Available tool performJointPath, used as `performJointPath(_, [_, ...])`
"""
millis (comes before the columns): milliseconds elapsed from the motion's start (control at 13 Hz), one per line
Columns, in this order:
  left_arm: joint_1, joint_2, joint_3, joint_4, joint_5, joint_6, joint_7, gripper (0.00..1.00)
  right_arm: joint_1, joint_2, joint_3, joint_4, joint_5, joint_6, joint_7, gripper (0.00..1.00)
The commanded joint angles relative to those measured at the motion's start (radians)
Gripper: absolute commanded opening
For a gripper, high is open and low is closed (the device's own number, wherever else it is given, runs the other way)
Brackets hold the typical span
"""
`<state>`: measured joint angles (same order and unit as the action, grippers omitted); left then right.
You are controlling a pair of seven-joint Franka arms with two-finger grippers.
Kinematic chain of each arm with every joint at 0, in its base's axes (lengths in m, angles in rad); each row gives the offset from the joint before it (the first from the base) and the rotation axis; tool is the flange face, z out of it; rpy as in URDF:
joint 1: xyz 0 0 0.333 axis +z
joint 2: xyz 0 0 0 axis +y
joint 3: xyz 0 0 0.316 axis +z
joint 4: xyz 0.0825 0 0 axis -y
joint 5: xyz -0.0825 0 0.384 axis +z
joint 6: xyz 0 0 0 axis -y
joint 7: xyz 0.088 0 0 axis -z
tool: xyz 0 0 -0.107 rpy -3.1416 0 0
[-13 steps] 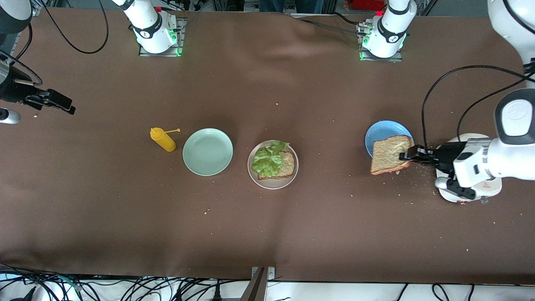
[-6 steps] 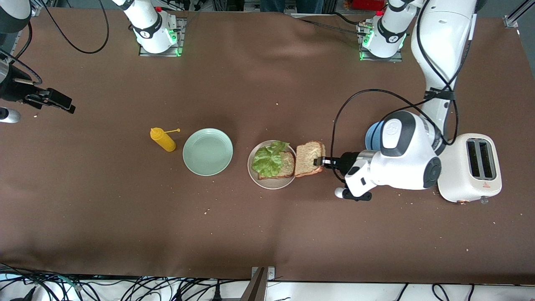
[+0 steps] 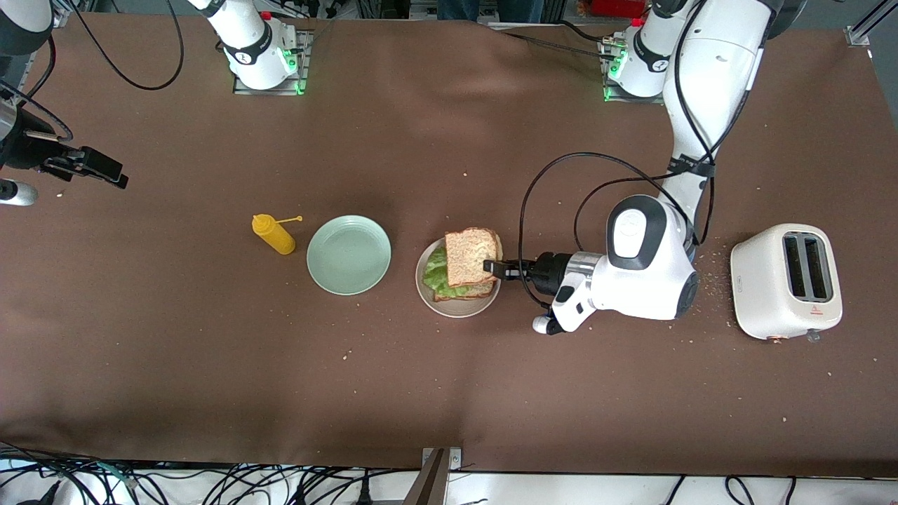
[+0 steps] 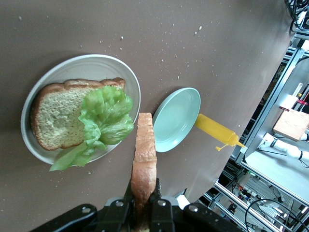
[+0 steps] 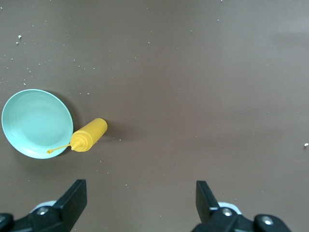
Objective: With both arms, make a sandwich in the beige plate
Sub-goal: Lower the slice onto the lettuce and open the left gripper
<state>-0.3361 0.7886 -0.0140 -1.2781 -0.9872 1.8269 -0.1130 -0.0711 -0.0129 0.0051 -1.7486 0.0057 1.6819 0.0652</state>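
The beige plate holds one slice of brown toast with a ruffled lettuce leaf on it. My left gripper is shut on the edge of a second toast slice and holds it in the air over the lettuce and the plate. In the left wrist view this slice shows edge-on. My right gripper waits open and empty over the bare cloth at the right arm's end of the table.
A mint-green plate lies beside the beige plate, toward the right arm's end. A yellow squeeze bottle lies past it. A white toaster stands at the left arm's end. Crumbs dot the brown cloth.
My left arm has carried the toast slice from over the blue plate by the toaster across to above the beige plate. The right arm has not moved.
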Motion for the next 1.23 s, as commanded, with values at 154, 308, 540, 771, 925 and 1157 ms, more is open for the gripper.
performJointPath(154, [-0.093,0.078,0.012,0.031,-0.037,0.155,0.047,0.00,-0.006,-0.005,0.004,0.015,0.020,-0.022,-0.021,1.00])
performJointPath(308, [-0.093,0.081,0.012,0.020,-0.066,0.160,0.137,0.00,-0.006,-0.005,0.004,0.015,0.020,-0.022,-0.022,1.00])
performJointPath(540, [-0.092,0.096,0.014,0.016,-0.064,0.160,0.162,0.00,-0.006,-0.005,0.004,0.015,0.020,-0.022,-0.022,1.00])
performJointPath(771, [-0.086,0.100,0.019,-0.003,-0.060,0.161,0.180,0.88,-0.006,-0.005,0.004,0.017,0.020,-0.036,-0.021,1.00])
performJointPath(925, [-0.077,0.092,0.031,-0.003,-0.012,0.160,0.179,1.00,-0.006,-0.005,0.004,0.017,0.020,-0.037,-0.021,1.00])
performJointPath(1157, [0.009,0.084,0.031,-0.001,0.126,0.147,0.177,1.00,-0.006,-0.005,0.004,0.017,0.020,-0.037,-0.021,1.00])
